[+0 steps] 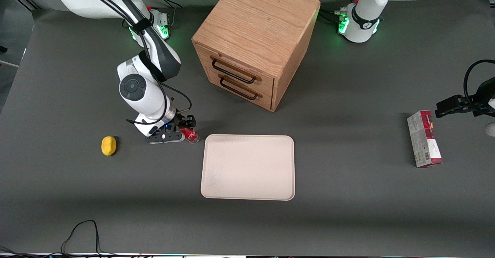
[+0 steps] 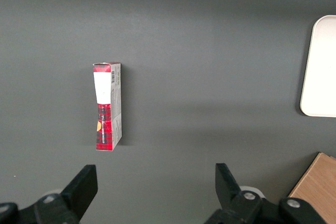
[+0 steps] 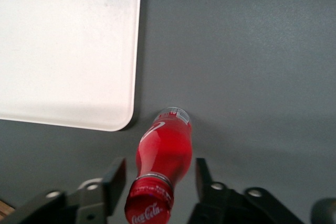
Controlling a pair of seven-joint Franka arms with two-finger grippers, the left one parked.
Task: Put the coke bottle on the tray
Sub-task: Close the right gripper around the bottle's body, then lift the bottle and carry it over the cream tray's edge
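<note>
The coke bottle [image 1: 190,134] is small and red, with a red cap, white lettering and a clear base. It rests on the dark table just off the tray's corner nearest the working arm. My right gripper [image 1: 182,129] is low over it and open. In the right wrist view the gripper [image 3: 160,174] has one finger on each side of the bottle [image 3: 164,148] near its neck, with a gap at both sides. The cream tray [image 1: 247,168] lies flat beside the bottle, and its rounded corner [image 3: 118,119] is close to the bottle's base.
A wooden drawer cabinet [image 1: 251,45] stands farther from the front camera than the tray. A yellow lump [image 1: 108,146] lies toward the working arm's end. A red-and-grey carton [image 1: 424,139] [image 2: 107,107] lies toward the parked arm's end. A black cable [image 1: 83,231] loops near the table's front edge.
</note>
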